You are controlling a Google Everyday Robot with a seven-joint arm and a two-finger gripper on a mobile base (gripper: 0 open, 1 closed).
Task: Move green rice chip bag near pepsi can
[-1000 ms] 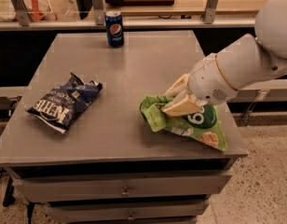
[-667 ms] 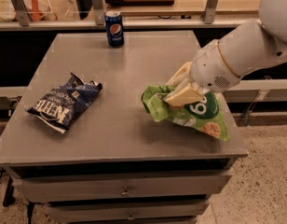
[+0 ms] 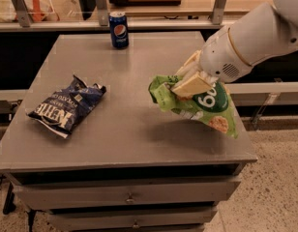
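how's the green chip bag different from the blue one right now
The green bag is light green; the blue bag is dark blue. The green bag is clamped in the pincer over the right side of the table; the blue bag lies untouched on the left. The green bag hangs tilted; the blue bag lies flat. Both are crinkled snack bags.

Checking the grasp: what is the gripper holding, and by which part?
The gripper is shut on the crinkled light-green rice chip bag, pinching its crumpled upper end.
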